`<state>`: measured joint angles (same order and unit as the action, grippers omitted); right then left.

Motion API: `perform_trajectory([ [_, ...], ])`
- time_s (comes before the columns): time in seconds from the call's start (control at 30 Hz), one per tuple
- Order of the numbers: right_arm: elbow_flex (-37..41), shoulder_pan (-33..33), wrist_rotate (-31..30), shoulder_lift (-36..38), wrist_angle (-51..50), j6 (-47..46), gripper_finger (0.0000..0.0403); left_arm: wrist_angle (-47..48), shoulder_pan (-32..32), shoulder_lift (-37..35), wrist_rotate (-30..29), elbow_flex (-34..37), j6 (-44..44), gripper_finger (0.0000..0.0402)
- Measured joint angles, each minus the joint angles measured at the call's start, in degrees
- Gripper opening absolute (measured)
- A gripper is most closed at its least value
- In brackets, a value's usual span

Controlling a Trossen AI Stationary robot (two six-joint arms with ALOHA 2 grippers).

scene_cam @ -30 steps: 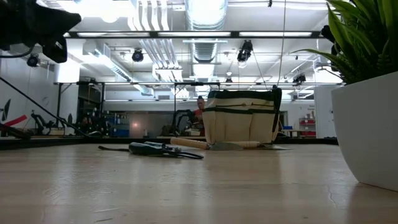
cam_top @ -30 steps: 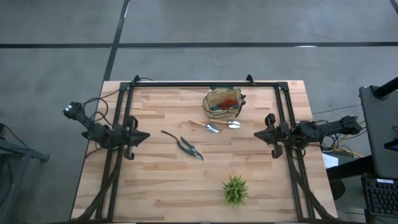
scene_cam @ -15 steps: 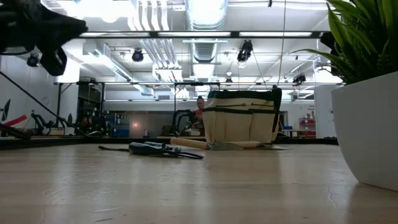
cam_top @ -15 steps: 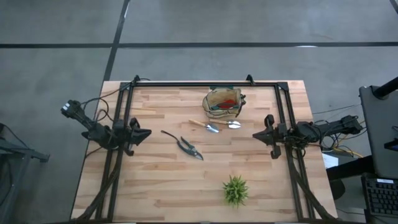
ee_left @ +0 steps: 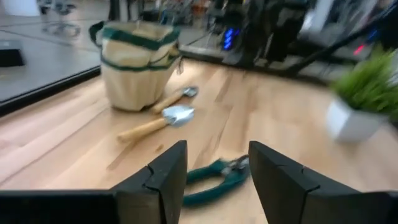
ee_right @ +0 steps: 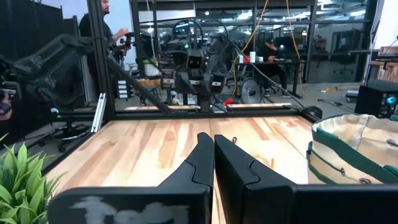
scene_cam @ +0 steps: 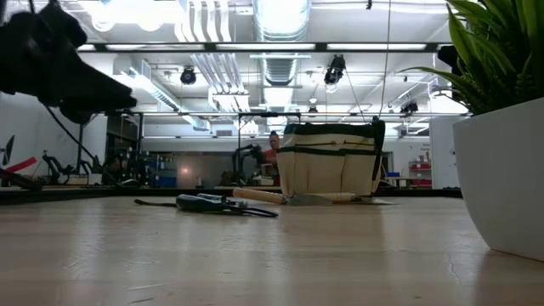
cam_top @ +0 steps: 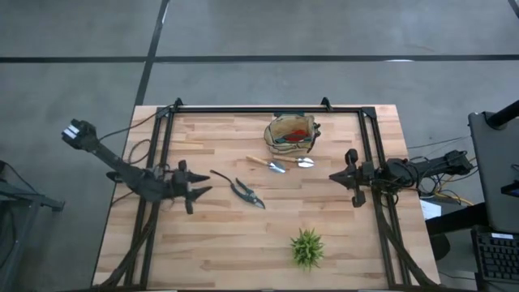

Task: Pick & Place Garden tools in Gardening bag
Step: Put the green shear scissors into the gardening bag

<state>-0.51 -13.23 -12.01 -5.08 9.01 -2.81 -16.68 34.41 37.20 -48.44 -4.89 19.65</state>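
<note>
The dark-handled pruning shears [cam_top: 241, 190] lie flat on the table's middle. My left gripper [cam_top: 203, 186] hovers open just left of them. In the left wrist view its fingers [ee_left: 163, 176] frame the shears [ee_left: 208, 178] without touching. A wooden-handled trowel [cam_top: 265, 164] and a small silvery tool [cam_top: 304, 162] lie before the tan gardening bag [cam_top: 290, 135], which stands upright at the far middle with a red-and-black item [cam_top: 299, 130] inside. My right gripper [cam_top: 335, 176] waits shut at the table's right side.
A spiky green plant in a white pot [cam_top: 307, 248] stands near the table's front edge, right of the middle. The black frame rail [cam_top: 268, 109] runs along the far edge. Bare wood lies between the shears and the plant.
My left gripper has gone toward the table's right and slightly nearer, closing on the pruning shears, and dropped lower. Its fingers have opened. The tools, bag and right arm have kept still.
</note>
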Motion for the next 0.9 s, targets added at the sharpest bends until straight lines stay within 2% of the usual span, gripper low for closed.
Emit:
perform_trajectory([
  [0.1,0.00,0.00,-0.01,0.00,0.00,0.07,0.0008,5.53,-2.52,5.16,2.34,-3.96,0.16,0.0174],
  [0.2,0.00,0.00,-0.01,0.00,0.00,0.23,0.0008,14.40,-6.72,9.68,7.26,-9.19,1.37,0.0174],
  [0.3,0.00,0.00,-0.01,0.00,-0.06,0.01,0.0008,25.32,-12.08,13.84,11.83,-13.89,4.24,0.0174],
  [0.5,0.00,0.00,-0.02,0.00,-0.25,0.00,0.0008,42.86,-24.94,18.93,19.44,-22.80,4.72,0.0173],
  [0.67,-0.02,0.00,-0.02,0.00,-0.25,0.26,0.0008,43.40,-37.22,22.96,32.45,-25.05,-3.30,0.0164],
  [0.9,-0.02,0.00,-0.04,0.02,-0.25,0.25,0.0008,43.21,-48.16,29.19,41.25,-25.39,-10.13,0.0151],
])
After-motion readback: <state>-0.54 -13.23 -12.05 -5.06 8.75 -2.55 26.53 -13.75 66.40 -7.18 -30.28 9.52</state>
